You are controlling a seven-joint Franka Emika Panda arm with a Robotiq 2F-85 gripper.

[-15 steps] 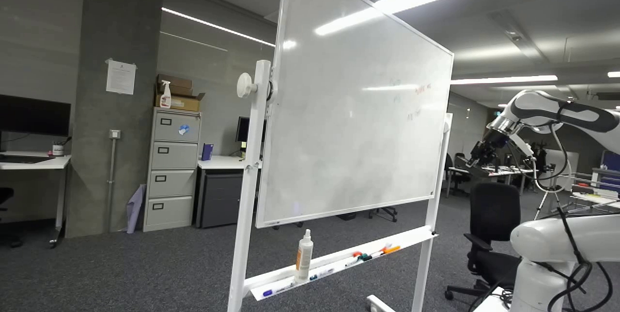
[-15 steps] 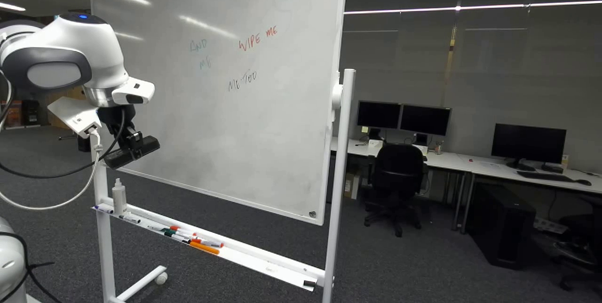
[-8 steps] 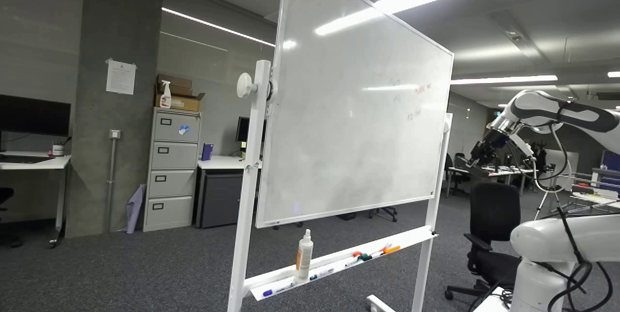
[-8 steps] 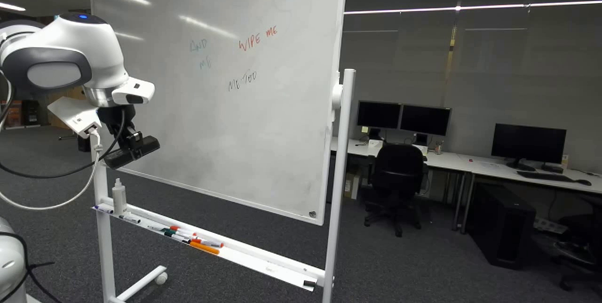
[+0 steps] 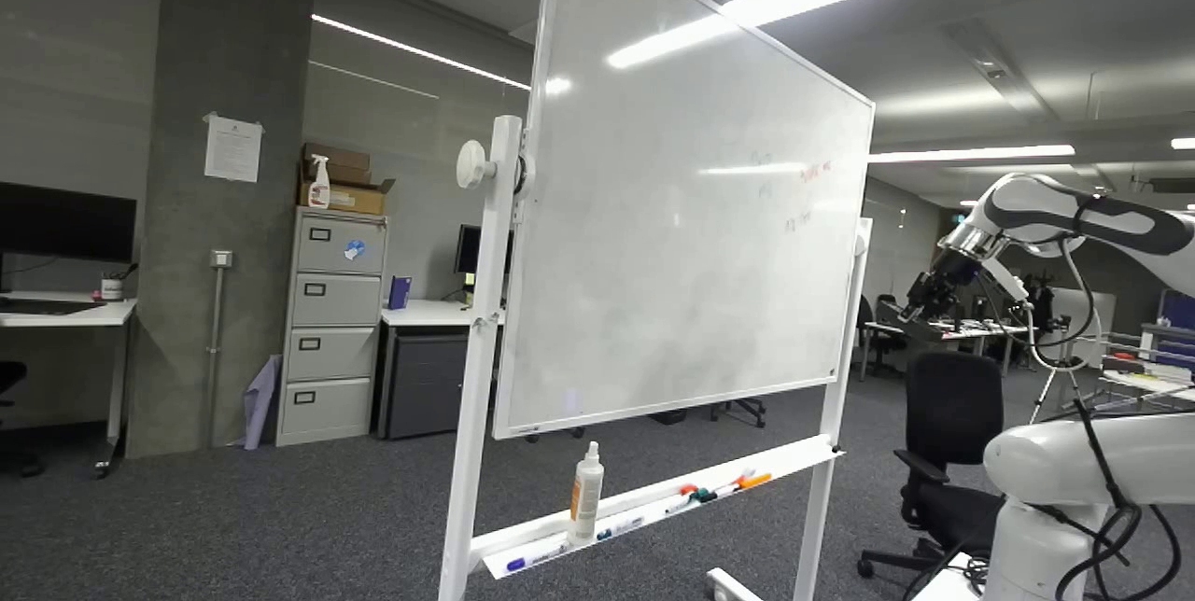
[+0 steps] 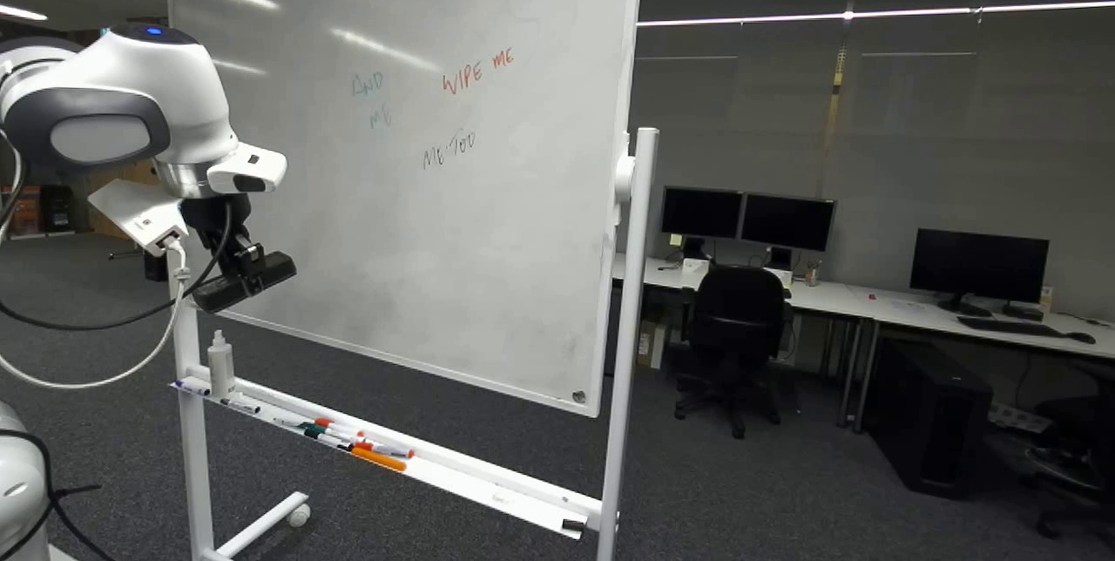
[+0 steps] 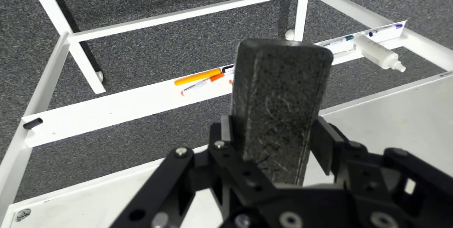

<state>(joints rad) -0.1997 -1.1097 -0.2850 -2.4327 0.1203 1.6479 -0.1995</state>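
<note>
My gripper [image 7: 272,129] is shut on a dark, speckled block like a board eraser [image 7: 283,90], its pads against the two long sides. In an exterior view the eraser [image 6: 277,269] hangs tilted below the wrist, apart from the whiteboard [image 6: 488,265]. Part of its near end is hidden by the gripper in the wrist view. The board carries red writing "WIPE ME" [image 6: 475,73], teal "AND ME" [image 6: 368,84] and black "ME TOO" [image 6: 449,150]. Seen from elsewhere, the gripper [image 5: 917,304] is right of the board's far edge, and the writing looks faint.
Below the board runs a white tray [image 6: 488,491] with a white bottle [image 6: 221,365], several markers and an orange marker [image 6: 379,457]. A white post [image 6: 629,326] stands at the board's side. An office chair [image 5: 952,405] is behind the arm; cables hang from the wrist.
</note>
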